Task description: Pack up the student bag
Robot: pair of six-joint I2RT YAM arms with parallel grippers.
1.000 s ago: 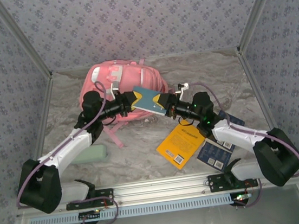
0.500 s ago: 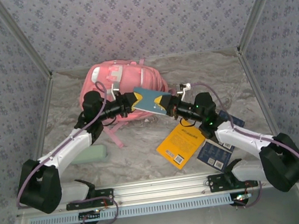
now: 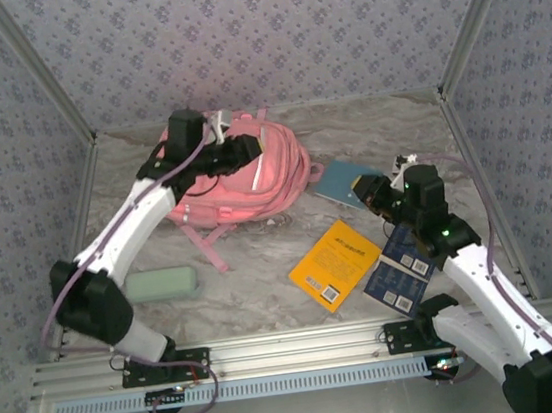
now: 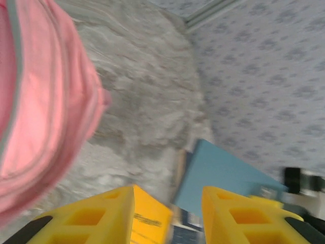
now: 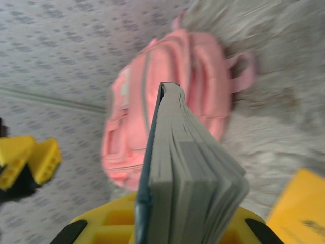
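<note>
Pink student bag (image 3: 278, 178); teal book (image 3: 339, 184); yellow book (image 3: 333, 263); grey-marbled table (image 3: 264, 268).

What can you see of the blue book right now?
The blue book is thick, with a teal-blue cover and greyish page edges. The right hand clamps it at one end, across both covers. In the right wrist view its pages splay slightly. From the top camera it sits roughly flat, cover up, well above the marbled table, just right of the pink backpack with a gap between them. It does not touch the table.
</note>
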